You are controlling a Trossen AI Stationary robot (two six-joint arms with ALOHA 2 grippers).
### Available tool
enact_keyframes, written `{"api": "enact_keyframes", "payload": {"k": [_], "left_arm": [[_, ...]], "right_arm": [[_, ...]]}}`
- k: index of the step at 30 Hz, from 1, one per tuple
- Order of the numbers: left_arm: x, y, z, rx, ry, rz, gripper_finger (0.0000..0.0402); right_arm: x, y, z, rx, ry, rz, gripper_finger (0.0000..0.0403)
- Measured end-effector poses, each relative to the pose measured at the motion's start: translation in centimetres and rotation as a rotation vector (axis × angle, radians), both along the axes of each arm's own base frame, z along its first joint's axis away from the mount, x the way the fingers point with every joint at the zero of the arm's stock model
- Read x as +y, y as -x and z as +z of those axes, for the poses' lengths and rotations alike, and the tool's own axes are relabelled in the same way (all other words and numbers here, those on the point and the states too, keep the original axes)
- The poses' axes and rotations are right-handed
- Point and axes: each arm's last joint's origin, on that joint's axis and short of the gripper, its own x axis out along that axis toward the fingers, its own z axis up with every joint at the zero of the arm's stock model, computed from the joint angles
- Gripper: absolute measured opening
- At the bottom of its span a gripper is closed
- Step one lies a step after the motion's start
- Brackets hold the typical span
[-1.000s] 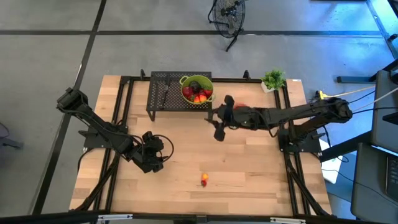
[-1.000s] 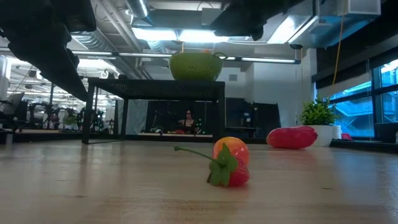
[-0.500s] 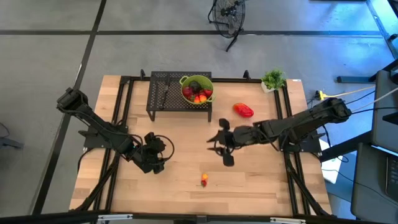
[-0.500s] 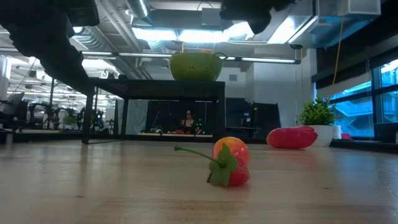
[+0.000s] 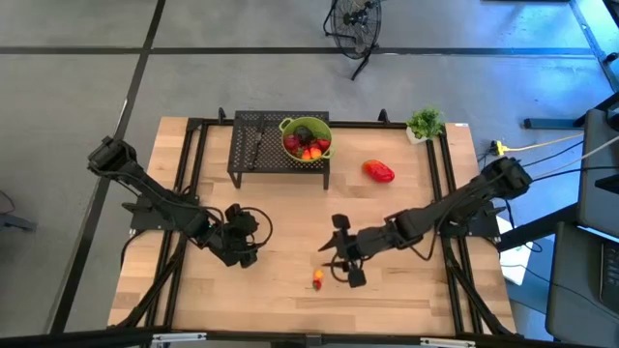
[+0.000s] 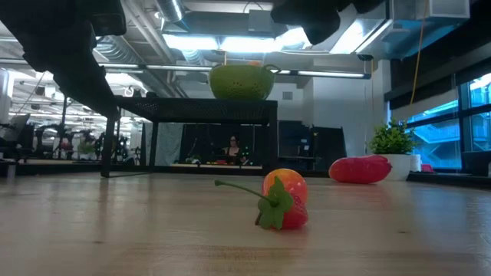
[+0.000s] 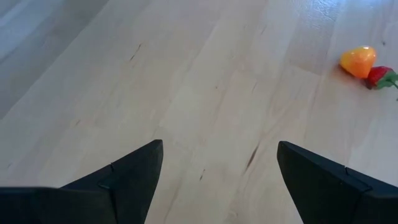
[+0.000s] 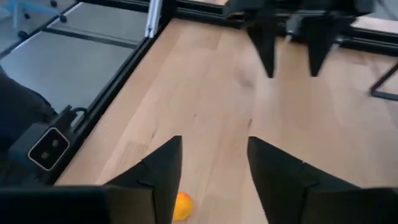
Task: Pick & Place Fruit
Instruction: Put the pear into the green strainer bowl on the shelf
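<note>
Two small fruit pieces lie together on the table near its front edge, one orange-yellow (image 7: 359, 61) and one red with green leaves (image 7: 379, 76); in the high view they show as one small cluster (image 5: 317, 280). My right gripper (image 5: 334, 256) hovers open just right of and behind them, and the orange piece (image 8: 182, 205) shows beside its finger. My left gripper (image 5: 253, 237) waits open over the table's left half, nothing between its fingers (image 7: 221, 149). A glossy red oblong fruit (image 5: 379, 171) rests on the table at the back right. More fruit fills the lime-green bowl (image 5: 306, 138).
The bowl stands on a black wire rack (image 5: 261, 145) at the table's far edge. A small potted plant (image 5: 424, 123) is at the far right corner. Bare wood lies between the two grippers and along the front.
My right gripper has swung from beside the rack toward the table's near edge and come down, ending still well above the table, behind and a little right of the two small fruit pieces. The fruit has not moved.
</note>
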Motion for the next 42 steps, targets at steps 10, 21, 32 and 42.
{"api": "enact_keyframes", "payload": {"k": [10,21,32,42], "left_arm": [[-0.1,0.0,0.0,0.004,0.051,0.016,0.0313],[-0.1,0.0,-0.1,0.010,0.062,0.011,0.0313],[-0.1,0.0,-0.1,0.011,0.060,0.012,0.0313],[-0.1,0.0,0.0,0.008,0.062,0.014,0.0313]], "right_arm": [[2.1,-0.8,-2.7,0.022,-0.006,0.089,0.0259],[2.8,-1.9,-6.6,0.095,0.046,0.177,0.0272],[3.0,-2.3,-8.8,0.147,0.074,0.184,0.0275],[3.0,-2.5,-11.2,0.199,0.128,0.181,0.0275]]}}
